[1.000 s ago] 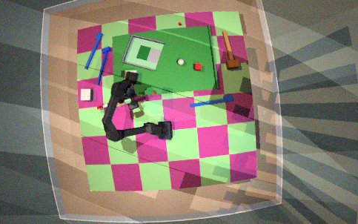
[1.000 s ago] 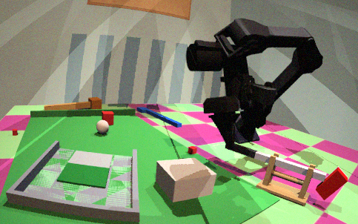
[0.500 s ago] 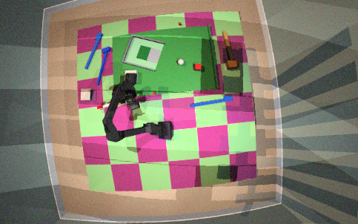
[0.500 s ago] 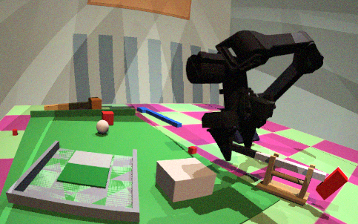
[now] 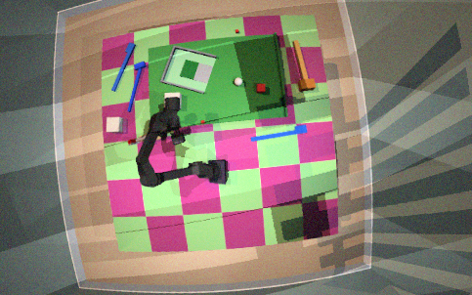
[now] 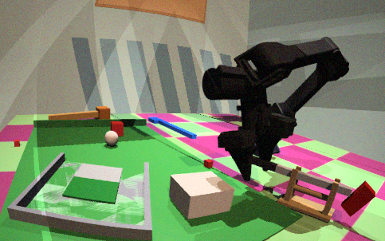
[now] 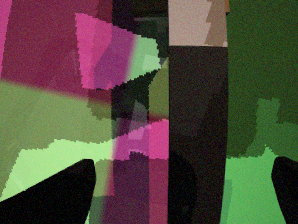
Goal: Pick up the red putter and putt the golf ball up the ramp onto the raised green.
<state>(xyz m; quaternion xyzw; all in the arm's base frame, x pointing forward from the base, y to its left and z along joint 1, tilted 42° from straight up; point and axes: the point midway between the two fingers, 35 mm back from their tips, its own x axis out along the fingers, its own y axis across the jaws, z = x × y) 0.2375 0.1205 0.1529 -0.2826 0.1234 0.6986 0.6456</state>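
The red putter lies on the checkered mat, its grey shaft resting on a small wooden stand. Its red head is at one end and its dark grip at the other. My gripper is open, low over the mat, with its fingers on either side of the dark grip and not touching it. The white golf ball sits on the green mat. The raised green lies inside a grey frame.
A white cube stands on the green mat beside my arm; another white cube is further left. A red cube sits near the ball. Blue putters and an orange mallet lie around.
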